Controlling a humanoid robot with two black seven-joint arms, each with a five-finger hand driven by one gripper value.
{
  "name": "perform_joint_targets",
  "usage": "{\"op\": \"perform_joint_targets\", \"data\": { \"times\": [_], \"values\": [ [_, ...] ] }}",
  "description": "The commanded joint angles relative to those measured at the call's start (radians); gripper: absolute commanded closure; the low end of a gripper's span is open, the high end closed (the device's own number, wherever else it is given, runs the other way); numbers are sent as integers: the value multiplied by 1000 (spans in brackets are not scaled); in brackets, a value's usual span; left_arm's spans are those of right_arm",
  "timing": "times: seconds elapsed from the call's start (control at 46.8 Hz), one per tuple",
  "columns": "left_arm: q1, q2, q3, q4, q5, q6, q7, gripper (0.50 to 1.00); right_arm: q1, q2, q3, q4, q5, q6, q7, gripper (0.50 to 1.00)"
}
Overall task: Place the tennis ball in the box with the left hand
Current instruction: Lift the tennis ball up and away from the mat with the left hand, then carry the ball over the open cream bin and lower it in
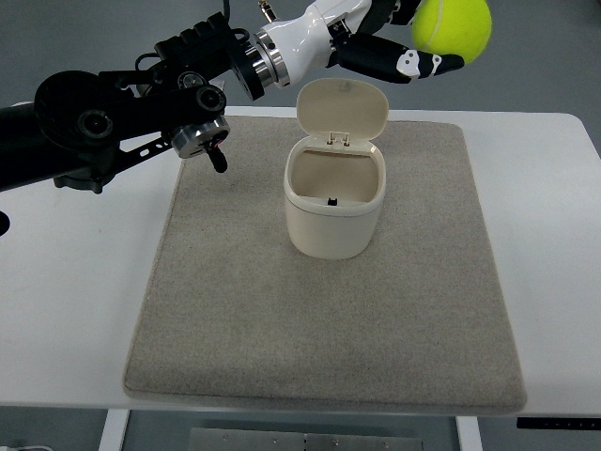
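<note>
My left hand point(413, 42) reaches in from the left edge across the top of the view and is shut on a yellow-green tennis ball point(457, 26). The ball is held high, up and to the right of the box. The cream box point(335, 202) stands upright in the middle of the grey mat point(235, 310) with its hinged lid point(343, 108) flipped open toward the back. Its inside looks hollow, with a small dark mark at the front rim. The right arm does not show.
The mat lies on a white table point(84, 301) whose front edge runs along the bottom of the view. My black left forearm point(113, 122) spans the table's upper left corner.
</note>
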Motion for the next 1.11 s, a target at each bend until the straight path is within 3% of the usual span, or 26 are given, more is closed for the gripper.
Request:
{"op": "perform_joint_targets", "data": {
  "times": [0.0, 0.235, 1.089],
  "values": [
    [0, 3, 25, -37, 0, 18, 0, 1000, -1, 0, 0, 0, 0, 0, 0, 599],
    [1, 31, 127, -102, -2, 48, 0, 1000, 0, 0, 0, 0, 0, 0, 0, 599],
    [-5, 157, 289, -99, -2, 52, 2, 1000, 0, 0, 0, 0, 0, 0, 0, 599]
  ]
}}
